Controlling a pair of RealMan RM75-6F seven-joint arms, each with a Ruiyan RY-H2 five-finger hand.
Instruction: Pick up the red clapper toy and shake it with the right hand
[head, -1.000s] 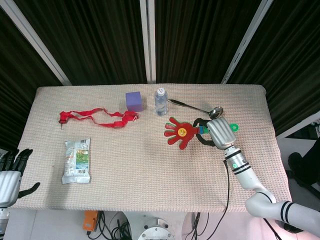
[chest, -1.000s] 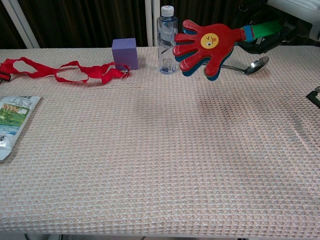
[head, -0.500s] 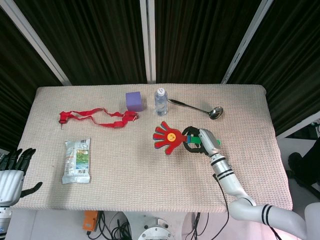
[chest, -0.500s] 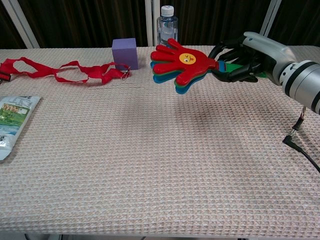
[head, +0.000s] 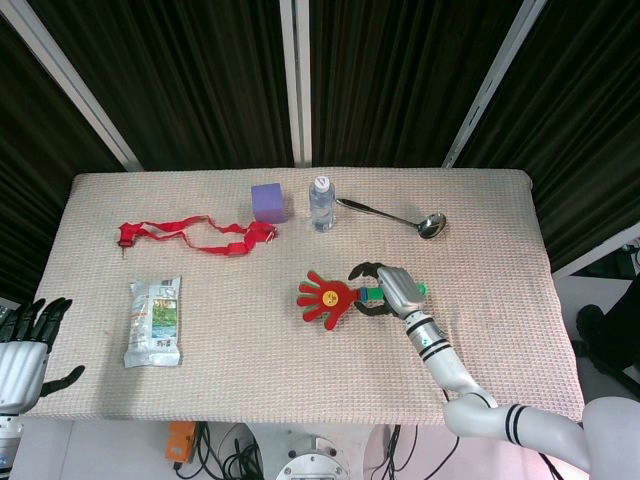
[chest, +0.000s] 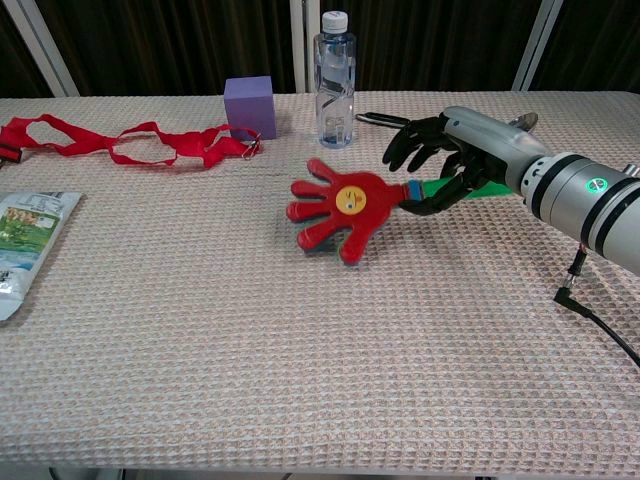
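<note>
The red clapper toy (head: 325, 297) (chest: 340, 205), hand-shaped with a yellow face badge and a green handle, lies low at the table's middle right, its shadow tight beneath it. My right hand (head: 395, 288) (chest: 450, 160) is just right of it and is open around the green handle, dark fingers spread over it and some raised above. Whether the clapper's palm touches the cloth is unclear. My left hand (head: 25, 350) hangs off the table's front left corner with fingers apart, holding nothing; the chest view does not show it.
A water bottle (head: 321, 203) (chest: 334, 80) and a purple cube (head: 267, 202) (chest: 250, 106) stand at the back centre. A metal spoon (head: 395, 215) lies behind my right hand. A red ribbon (head: 190, 235) and a snack packet (head: 154, 322) lie on the left.
My right hand has swung the clapper from high at the back right down and toward the table's centre. It now sits low by the cloth. The left hand has not moved.
</note>
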